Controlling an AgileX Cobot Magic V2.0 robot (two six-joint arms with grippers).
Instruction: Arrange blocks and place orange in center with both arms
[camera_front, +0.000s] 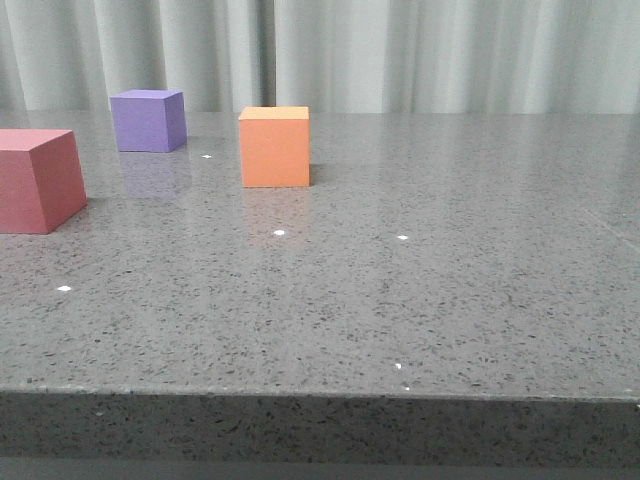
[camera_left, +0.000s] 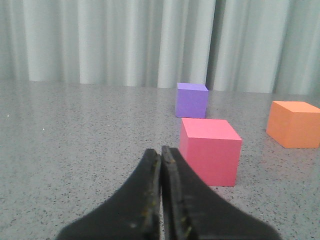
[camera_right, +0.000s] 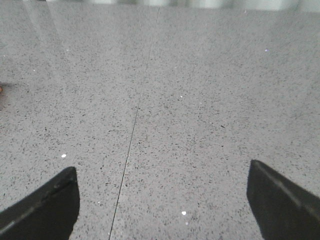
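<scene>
In the front view the orange block stands upright on the grey speckled table, a little left of centre in the upper half of the frame. The purple block sits in the upper left, farther back near the pale curtain, and the pinkish-red block is at the left edge, partly cut off by the frame. All three stand apart from one another. No arm shows in this view.

In the left wrist view the left gripper fills the lower middle of the frame, its two dark fingers pressed together with only a thin line between them and nothing held. The pinkish-red block is just right of the fingertips and near them, not touching. The purple block lies beyond it, just right of centre of the frame, and the orange block is at the right edge, well apart from the fingers. The pinkish-red block stands between the fingertips and the purple one; the way toward the orange block passes its right side.

In the right wrist view the right gripper is spread wide, one fingertip in the lower left corner and the other in the lower right, with bare table and a thin seam line between them. It holds nothing, and no block shows clearly in this view.

There are no containers on the table.
</scene>
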